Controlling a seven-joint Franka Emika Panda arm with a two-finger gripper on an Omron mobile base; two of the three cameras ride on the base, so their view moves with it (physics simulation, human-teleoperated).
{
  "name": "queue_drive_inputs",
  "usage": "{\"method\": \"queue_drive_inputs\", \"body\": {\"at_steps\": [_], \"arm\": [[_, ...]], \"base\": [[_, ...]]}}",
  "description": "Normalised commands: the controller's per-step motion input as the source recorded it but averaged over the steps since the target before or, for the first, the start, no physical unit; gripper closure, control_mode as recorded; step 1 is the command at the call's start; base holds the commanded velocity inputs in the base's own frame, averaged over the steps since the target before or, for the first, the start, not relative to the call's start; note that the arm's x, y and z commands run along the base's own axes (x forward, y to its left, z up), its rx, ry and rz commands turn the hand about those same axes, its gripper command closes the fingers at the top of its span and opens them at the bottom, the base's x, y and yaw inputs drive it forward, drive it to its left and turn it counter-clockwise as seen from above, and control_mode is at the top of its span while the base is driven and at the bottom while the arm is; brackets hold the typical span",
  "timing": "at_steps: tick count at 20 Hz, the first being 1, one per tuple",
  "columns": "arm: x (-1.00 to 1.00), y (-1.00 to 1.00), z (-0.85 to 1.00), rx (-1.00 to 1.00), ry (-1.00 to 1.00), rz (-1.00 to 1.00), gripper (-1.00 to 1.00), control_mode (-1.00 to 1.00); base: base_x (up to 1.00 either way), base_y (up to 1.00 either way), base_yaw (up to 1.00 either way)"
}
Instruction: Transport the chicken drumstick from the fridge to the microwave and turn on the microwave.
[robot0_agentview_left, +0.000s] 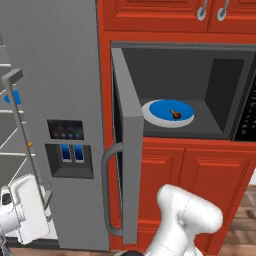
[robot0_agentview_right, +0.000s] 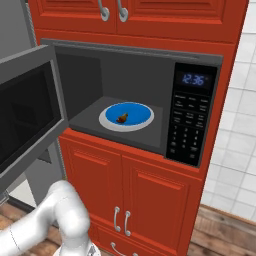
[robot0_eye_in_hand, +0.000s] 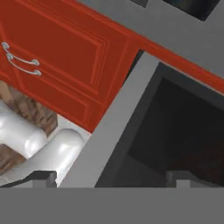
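The microwave (robot0_agentview_right: 150, 100) has a black keypad strip (robot0_agentview_right: 190, 116) down its right side, and at the top of that strip a small blue display (robot0_agentview_right: 193, 79) shows glowing digits that look like 12:36, though they are blurry. The button rows below it carry pale markings too small to read. On the fridge (robot0_agentview_left: 60, 100), the dark dispenser panel (robot0_agentview_left: 65, 129) shows small blue lights, with no legible words or numbers.
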Motion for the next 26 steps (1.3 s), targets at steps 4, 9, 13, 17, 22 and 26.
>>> {"method": "queue_drive_inputs", "body": {"at_steps": [4,9,13,17,22,26], "arm": [[0.69,-0.93,-0.12,0.08,0.00,-0.07,-1.00,-1.00],[0.23,-1.00,0.09,0.16,-0.03,0.00,-1.00,-1.00],[0.00,-1.00,0.50,0.28,-0.10,0.00,-1.00,-1.00],[0.00,-1.00,0.63,0.36,-0.17,0.00,-1.00,-1.00],[0.17,-1.00,0.77,0.43,-0.15,0.00,-1.00,-1.00],[0.28,-1.00,0.80,0.44,-0.14,0.00,-1.00,-1.00]], "base": [[0.00,0.00,0.00],[0.00,0.00,0.00],[0.00,0.00,0.00],[0.00,0.00,0.00],[0.00,0.00,0.00],[0.00,0.00,0.00]]}}
